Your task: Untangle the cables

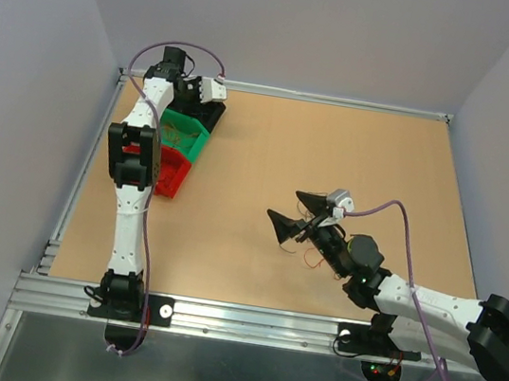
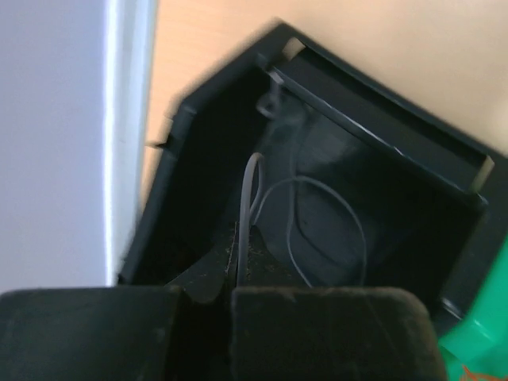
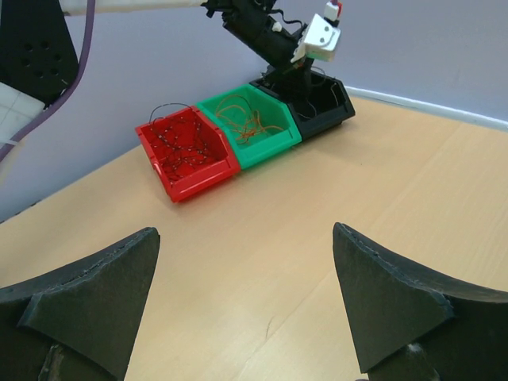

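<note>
While sunk into the black plastic bin (image 2: pixel 413 198), grips a thin grey-black curly wire (image 2: pixel 252 190) in the left pincer (image 2: pixel 231 295), with both padded fingers (image 2: pixel 317 325) pressed almost together and the strand running down into the slit between them. Loops that wire upward and round over the dark bin floor, to the right of the fingers. Shows only a corner of the green plastic bin (image 2: pixel 476 341), just beside the black one at the lower right of the left wrist view.

Seen from above, sets this pincer at the far left corner of the tan wooden table (image 1: pixel 336 155), over the black bin at the far end of a row of three touching bins: black, green, then the red plastic bin (image 1: pixel 164 185) nearest the arm bases. Holds orange-brown cables (image 3: pixel 246 123) in the green bin and dark cables (image 3: pixel 186 143) in the red one, with one strand arching over its far rim.

Has the right pincer (image 3: pixel 246 302) spread wide and gripping nothing, raised over bare table, well apart from the bins. Shows what look like a few loose reddish strands (image 1: pixel 308 253) on the table just beneath the right wrist.
</note>
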{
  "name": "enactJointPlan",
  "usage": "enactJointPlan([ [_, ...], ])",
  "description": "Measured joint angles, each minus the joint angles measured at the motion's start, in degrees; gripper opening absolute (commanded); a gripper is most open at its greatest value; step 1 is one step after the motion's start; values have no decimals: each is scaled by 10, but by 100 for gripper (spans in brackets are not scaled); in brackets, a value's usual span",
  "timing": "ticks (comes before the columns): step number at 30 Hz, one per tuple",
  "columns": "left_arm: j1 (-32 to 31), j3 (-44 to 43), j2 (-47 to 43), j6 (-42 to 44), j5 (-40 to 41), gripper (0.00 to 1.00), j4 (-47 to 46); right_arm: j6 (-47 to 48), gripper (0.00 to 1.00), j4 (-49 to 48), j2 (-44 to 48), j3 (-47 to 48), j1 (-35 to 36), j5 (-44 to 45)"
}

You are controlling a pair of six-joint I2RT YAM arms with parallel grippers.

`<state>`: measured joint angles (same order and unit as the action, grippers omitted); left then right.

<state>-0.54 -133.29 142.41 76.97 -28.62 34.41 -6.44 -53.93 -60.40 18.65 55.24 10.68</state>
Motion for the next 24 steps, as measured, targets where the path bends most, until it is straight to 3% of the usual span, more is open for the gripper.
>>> enactJointPlan([
  [10, 3, 7, 3, 103, 70, 0, 175, -11, 95, 0, -13, -7, 0, -2],
  [14, -4, 70, -22, 118, 79, 1, 203, -14, 94, 0, -22, -7, 0, -6],
  [18, -21, 176, -99, 114, 82, 14, 222, -19, 94, 2, -28, -7, 0, -8],
  [24, -31, 121, -113, 59, 83, 31, 223, -26, 94, 2, -38, -7, 0, -21],
])
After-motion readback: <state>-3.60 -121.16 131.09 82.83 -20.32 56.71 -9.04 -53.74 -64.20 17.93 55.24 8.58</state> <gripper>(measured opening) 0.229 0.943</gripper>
